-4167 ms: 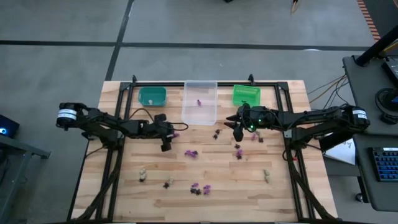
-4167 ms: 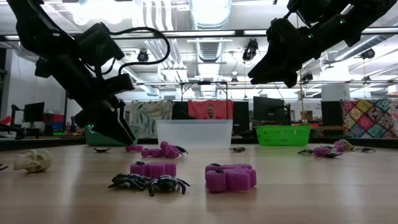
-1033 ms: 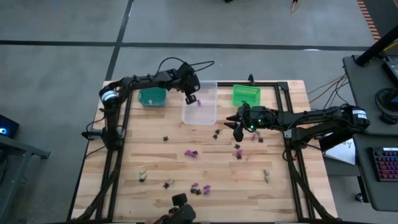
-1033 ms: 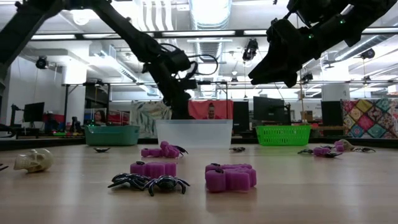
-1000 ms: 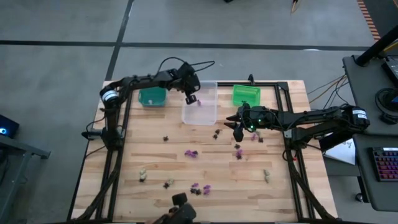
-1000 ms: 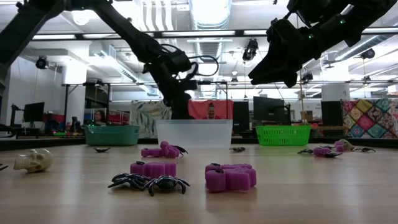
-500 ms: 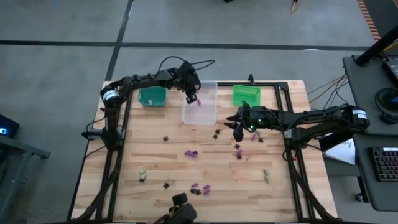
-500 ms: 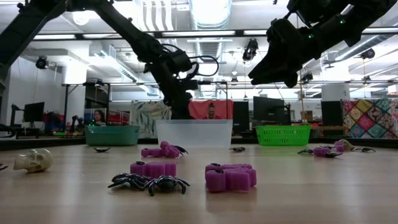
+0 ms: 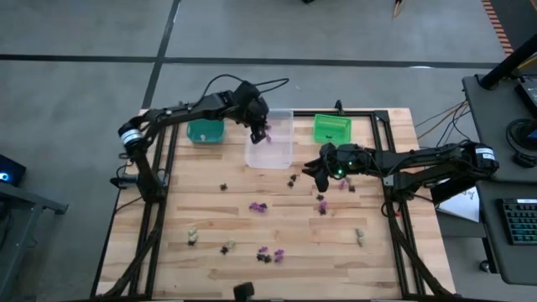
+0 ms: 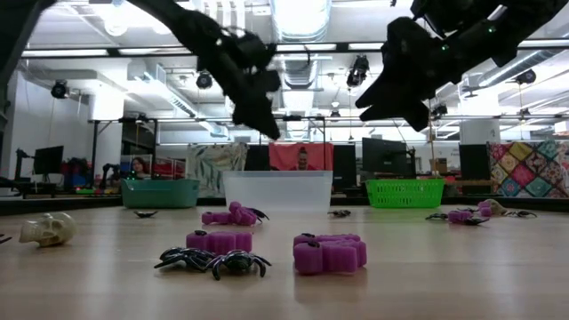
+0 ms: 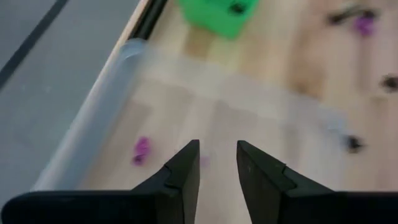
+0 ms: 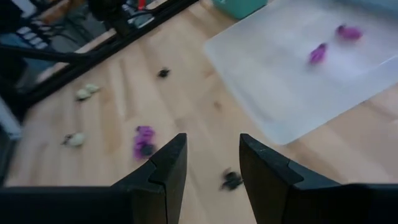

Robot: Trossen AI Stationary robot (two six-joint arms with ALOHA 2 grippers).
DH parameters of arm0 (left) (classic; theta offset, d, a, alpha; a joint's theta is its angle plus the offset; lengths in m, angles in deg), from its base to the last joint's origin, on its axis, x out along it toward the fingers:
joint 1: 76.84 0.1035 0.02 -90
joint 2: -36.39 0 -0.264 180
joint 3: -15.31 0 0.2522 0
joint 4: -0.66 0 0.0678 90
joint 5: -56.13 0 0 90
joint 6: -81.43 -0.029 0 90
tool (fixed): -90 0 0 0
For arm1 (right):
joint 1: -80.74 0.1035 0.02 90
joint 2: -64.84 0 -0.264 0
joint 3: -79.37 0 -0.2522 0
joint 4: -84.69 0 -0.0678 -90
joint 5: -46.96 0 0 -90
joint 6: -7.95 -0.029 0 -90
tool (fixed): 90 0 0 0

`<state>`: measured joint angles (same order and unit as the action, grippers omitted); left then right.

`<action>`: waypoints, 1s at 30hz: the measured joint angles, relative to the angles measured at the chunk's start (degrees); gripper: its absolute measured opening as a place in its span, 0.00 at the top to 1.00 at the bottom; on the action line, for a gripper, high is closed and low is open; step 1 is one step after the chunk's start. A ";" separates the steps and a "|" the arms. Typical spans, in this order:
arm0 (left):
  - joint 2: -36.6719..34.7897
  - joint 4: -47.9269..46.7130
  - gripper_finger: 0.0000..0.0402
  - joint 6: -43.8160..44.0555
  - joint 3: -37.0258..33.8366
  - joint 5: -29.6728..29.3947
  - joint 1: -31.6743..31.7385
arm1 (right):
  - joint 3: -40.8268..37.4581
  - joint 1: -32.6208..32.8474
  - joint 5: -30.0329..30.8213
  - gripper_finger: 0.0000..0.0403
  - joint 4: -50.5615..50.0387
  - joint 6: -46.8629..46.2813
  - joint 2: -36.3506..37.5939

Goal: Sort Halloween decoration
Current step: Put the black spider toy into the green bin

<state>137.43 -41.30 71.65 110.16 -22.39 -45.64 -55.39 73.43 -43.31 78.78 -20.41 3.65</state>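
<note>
My left gripper [image 9: 263, 132] hangs over the clear bin [image 9: 270, 155] with fingers a little apart and empty – I think to drop purple trinkets [image 12: 319, 52] there – while my right gripper [image 9: 310, 170] waits half open over loose trinkets [image 9: 258, 205] on the table [image 9: 168, 252].

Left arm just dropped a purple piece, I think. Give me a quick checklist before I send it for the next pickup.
1. Left gripper open and holding nothing: ok.
2. Left gripper above the clear bin: ok.
3. Purple pieces lying inside the clear bin: ok, two show in the right wrist view.
4. Right gripper open and holding nothing, over the table in front of the clear bin: ok.
5. Trinkets still on the table: ok, many left.
6. Contents of the teal bin: cannot tell.
</note>
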 joint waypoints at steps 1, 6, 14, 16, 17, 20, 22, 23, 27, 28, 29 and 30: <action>-1.79 0.49 0.78 0.59 -1.21 0.01 -1.07 | 0.00 0.33 -0.63 0.67 0.00 -1.32 0.00; -12.03 9.84 0.78 5.45 -12.42 0.00 -7.81 | 0.00 2.88 -1.94 0.67 -0.15 -7.04 0.00; -25.80 29.20 0.78 16.55 -33.16 -7.00 -21.03 | 0.00 6.89 -1.91 0.67 -0.68 -14.64 0.00; -27.95 34.52 0.78 18.42 -37.23 -10.41 -24.38 | 0.00 7.20 -1.88 0.67 -0.97 -16.15 0.00; -28.80 37.30 0.78 19.00 -38.99 -11.84 -25.87 | 0.00 7.21 -1.86 0.67 -1.40 -16.98 0.00; -30.07 44.95 0.78 19.27 -43.36 -13.56 -29.75 | 0.00 7.30 -1.68 0.67 -2.80 -18.88 -0.18; -30.09 50.31 0.78 18.26 -45.51 -13.54 -31.78 | 0.00 7.32 -1.72 0.67 -3.83 -20.14 -0.70; -29.95 52.56 0.78 17.62 -46.59 -13.54 -32.58 | 0.00 7.32 -1.72 0.67 -4.22 -20.57 -1.18; -27.92 60.93 0.78 15.78 -49.89 -13.85 -34.20 | 0.07 7.32 -1.65 0.67 -4.97 -17.89 -3.83; -27.18 62.89 0.78 15.76 -50.33 -13.87 -34.19 | 0.25 7.32 -1.00 0.67 -4.90 -15.53 -4.66; -26.73 64.75 0.78 15.85 -50.77 -13.87 -34.19 | 0.44 7.34 0.13 0.67 -4.95 -13.53 -5.61; -26.36 66.21 0.78 16.01 -51.11 -13.87 -34.19 | 0.73 7.58 2.10 0.67 -4.72 -11.50 -6.89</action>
<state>111.07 24.90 87.66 59.06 -36.26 -79.82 -54.65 81.01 -41.21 74.06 -31.91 -3.24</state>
